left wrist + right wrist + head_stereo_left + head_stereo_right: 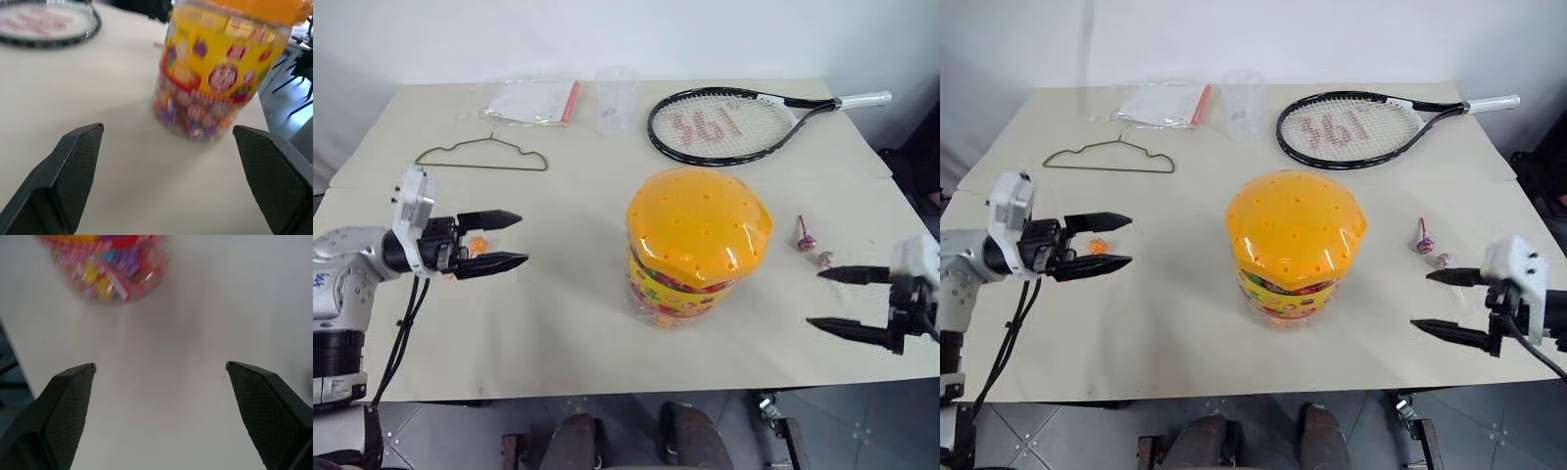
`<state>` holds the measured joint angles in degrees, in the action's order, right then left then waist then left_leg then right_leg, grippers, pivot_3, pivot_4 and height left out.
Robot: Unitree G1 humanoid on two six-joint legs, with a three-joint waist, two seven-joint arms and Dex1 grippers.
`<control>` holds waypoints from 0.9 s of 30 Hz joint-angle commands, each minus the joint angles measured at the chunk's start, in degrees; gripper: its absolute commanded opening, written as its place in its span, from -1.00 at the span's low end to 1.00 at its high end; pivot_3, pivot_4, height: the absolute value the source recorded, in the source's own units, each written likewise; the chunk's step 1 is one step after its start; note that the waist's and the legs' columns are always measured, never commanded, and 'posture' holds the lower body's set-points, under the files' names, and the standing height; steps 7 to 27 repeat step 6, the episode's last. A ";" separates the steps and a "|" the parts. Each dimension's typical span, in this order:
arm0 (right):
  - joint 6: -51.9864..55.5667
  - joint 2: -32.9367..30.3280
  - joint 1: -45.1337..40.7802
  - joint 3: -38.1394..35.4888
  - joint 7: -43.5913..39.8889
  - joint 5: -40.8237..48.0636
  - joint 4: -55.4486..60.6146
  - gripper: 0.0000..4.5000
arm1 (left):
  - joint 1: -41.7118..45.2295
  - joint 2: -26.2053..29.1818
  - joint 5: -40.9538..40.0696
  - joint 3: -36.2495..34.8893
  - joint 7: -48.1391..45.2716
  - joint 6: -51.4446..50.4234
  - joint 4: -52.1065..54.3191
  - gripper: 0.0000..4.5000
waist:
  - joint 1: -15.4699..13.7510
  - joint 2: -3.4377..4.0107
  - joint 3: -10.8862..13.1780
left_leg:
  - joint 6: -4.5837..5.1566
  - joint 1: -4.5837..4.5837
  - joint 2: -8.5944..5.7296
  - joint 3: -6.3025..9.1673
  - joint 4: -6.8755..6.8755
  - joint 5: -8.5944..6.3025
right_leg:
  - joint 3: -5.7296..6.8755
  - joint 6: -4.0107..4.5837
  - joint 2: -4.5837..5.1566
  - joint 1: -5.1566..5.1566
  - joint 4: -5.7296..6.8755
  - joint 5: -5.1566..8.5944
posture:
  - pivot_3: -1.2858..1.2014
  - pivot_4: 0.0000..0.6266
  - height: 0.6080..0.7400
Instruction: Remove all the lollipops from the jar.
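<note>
The jar (695, 245) stands mid-table, a clear tub with a yellow label and a domed orange lid with small holes in it. It also shows in the left wrist view (210, 78) and the right wrist view (112, 264). My left gripper (524, 238) hovers open to the jar's left, pointing at it. An orange lollipop (477, 245) shows between its fingers, not gripped. My right gripper (814, 299) is open at the jar's right, nothing between its fingers. Just beyond it two lollipops lie on the table: a purple one (805, 235) on a red stick, and a pinkish one (824, 258).
A tennis racket (724, 125) lies at the back right. A clear cup (617, 101) stands at the back middle, with a plastic zip bag (533, 101) to its left. A wire hanger (481, 157) lies behind the left gripper. The table's front edge (636, 392) runs close below the right gripper.
</note>
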<state>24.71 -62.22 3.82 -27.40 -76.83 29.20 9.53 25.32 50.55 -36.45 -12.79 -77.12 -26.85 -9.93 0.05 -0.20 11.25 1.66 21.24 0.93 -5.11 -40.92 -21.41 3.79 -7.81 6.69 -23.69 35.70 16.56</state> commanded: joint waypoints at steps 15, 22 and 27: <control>-5.07 -0.62 2.50 -2.61 -3.10 -0.77 -3.42 0.98 | -6.81 1.76 -1.56 -5.80 -2.92 2.89 3.59 1.00 | -0.16 0.00 0.00 | 0.00 -0.01 0.03 0.31 0.00 0.00 | 0.01 0.01 0.03 0.01 -0.02 0.00 | 0.03 -0.52 1.00; -5.07 -0.62 2.50 -2.61 -3.10 -0.77 -3.42 0.98 | -6.81 1.76 -1.56 -5.80 -2.92 2.89 3.59 1.00 | -0.16 0.00 0.00 | 0.00 -0.01 0.03 0.31 0.00 0.00 | 0.01 0.01 0.03 0.01 -0.02 0.00 | 0.03 -0.52 1.00; -5.07 -0.62 2.50 -2.61 -3.10 -0.77 -3.42 0.98 | -6.81 1.76 -1.56 -5.80 -2.92 2.89 3.59 1.00 | -0.16 0.00 0.00 | 0.00 -0.01 0.03 0.31 0.00 0.00 | 0.01 0.01 0.03 0.01 -0.02 0.00 | 0.03 -0.52 1.00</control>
